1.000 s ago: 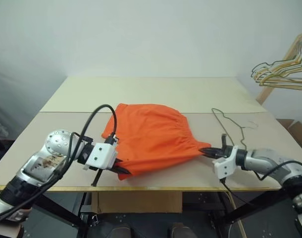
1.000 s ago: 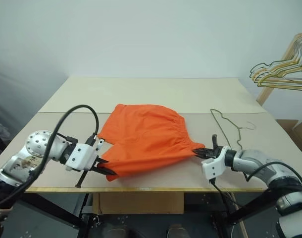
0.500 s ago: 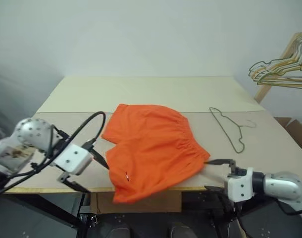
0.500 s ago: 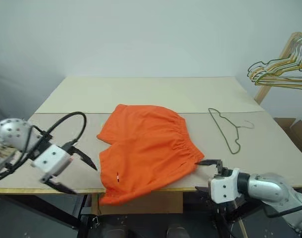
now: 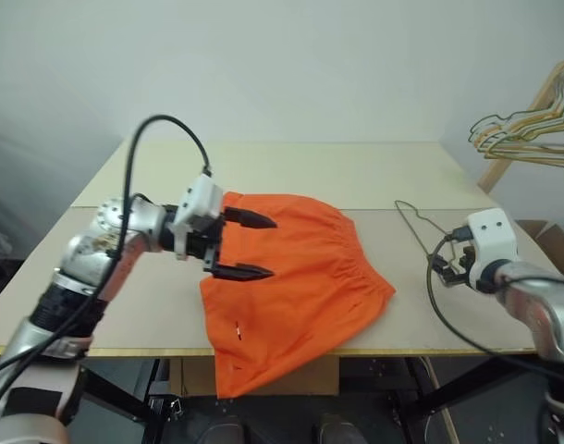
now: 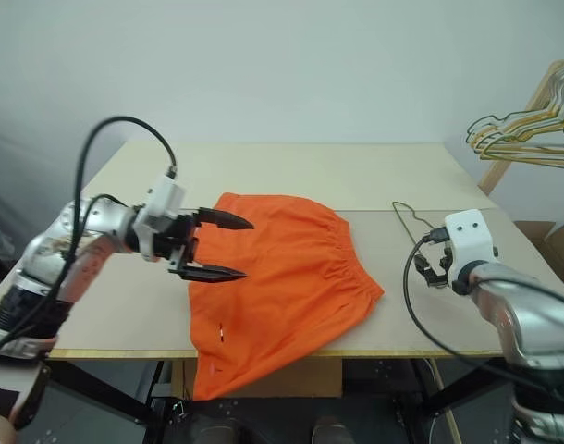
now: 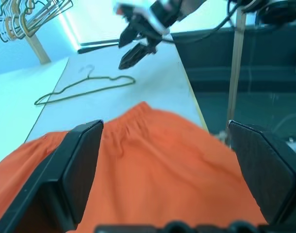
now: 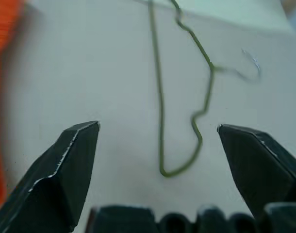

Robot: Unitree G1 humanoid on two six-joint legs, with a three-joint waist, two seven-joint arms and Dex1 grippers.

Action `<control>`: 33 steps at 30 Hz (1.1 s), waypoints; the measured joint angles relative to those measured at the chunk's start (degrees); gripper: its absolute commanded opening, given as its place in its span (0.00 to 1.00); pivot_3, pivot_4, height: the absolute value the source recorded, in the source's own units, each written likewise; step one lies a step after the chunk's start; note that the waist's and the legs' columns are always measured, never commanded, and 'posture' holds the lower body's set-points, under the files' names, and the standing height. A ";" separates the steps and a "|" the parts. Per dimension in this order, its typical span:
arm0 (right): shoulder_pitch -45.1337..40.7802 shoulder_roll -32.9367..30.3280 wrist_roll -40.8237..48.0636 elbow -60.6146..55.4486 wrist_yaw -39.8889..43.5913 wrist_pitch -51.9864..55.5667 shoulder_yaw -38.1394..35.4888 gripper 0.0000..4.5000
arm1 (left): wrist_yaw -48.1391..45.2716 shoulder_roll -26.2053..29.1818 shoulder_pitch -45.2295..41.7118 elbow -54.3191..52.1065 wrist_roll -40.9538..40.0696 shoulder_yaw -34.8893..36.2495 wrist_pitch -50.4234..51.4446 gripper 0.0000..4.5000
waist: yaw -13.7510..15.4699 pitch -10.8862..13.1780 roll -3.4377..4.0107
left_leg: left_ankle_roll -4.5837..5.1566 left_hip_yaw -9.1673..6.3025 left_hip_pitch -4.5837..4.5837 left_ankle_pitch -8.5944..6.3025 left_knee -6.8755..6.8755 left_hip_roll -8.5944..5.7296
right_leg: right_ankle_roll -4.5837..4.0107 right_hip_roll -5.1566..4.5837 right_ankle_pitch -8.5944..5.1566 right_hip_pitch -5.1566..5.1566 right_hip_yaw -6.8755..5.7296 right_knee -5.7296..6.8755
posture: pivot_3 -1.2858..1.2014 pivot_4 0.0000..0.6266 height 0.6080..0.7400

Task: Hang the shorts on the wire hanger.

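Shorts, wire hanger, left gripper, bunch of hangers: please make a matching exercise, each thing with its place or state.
Things:
1. shorts
2. wire hanger
3. left gripper
4. bunch of hangers

Places or states:
A. open, above the orange fabric
B. hanging on a wooden rack beside the table
C. partly hanging over the table's near edge
D. lying flat on the table, in front of the right gripper

Pairs: 1-C, 2-D, 3-A, 4-B

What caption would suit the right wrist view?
Open right gripper poised above the wire hanger lying flat on the table, shorts at the edge.
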 measured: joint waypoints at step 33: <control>19.44 -26.83 -31.62 -6.64 33.96 -65.31 22.47 1.00 | -7.82 -3.18 4.53 -3.23 13.16 -2.18 -0.81 0.99 | -0.59 0.05 0.12 | 0.33 0.07 0.12 -0.32 0.10 -0.06 | -0.16 -0.08 -0.25 0.13 0.05 -0.23 | 0.55 0.00 1.00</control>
